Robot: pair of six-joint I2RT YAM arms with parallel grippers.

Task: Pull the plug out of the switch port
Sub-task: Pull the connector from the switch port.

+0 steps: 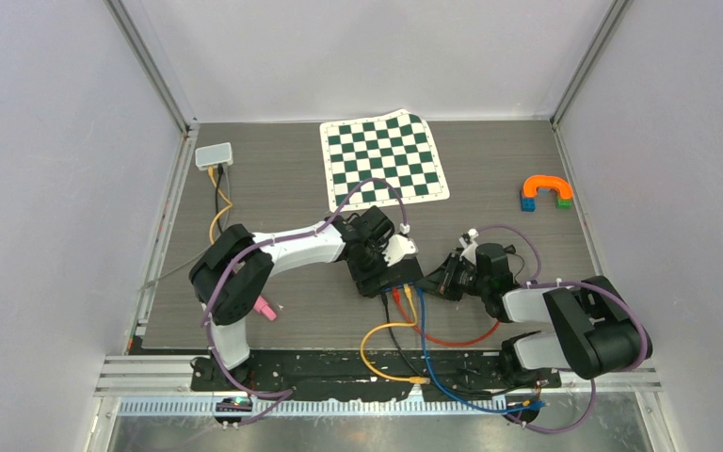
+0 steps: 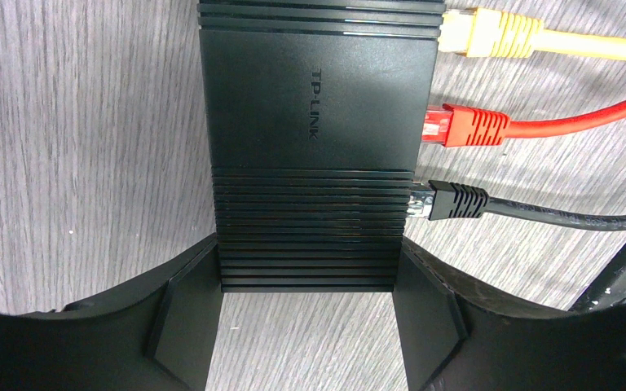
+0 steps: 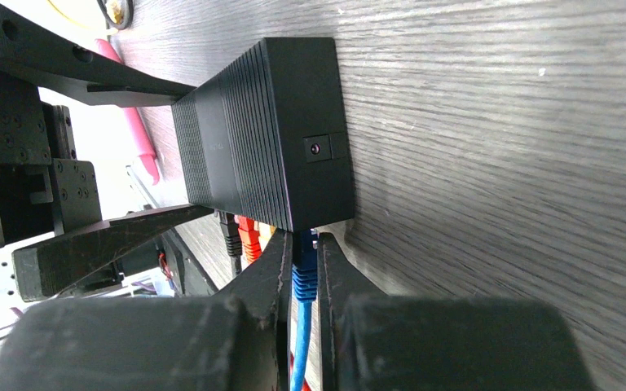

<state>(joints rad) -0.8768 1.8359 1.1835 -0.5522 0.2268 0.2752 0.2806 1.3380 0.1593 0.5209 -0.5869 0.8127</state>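
A black TP-Link switch [image 1: 391,275] lies on the dark wood table, also in the left wrist view [image 2: 310,106] and the right wrist view [image 3: 261,138]. My left gripper [image 2: 308,273] is shut on the switch's end, one finger against each side. Yellow [image 2: 489,34], red [image 2: 469,126] and black [image 2: 452,201] plugs sit in its ports. My right gripper [image 3: 303,248] is shut on the blue plug [image 3: 305,277], which still sits in the end port. In the top view the right gripper [image 1: 436,282] is just right of the switch.
Cables loop toward the near edge, including the blue cable [image 1: 433,363]. A pink pen [image 1: 264,308] lies by the left arm's base. A chequered mat [image 1: 386,160] lies at the back, with a white box [image 1: 214,155] at the back left and toy blocks [image 1: 546,191] at the right.
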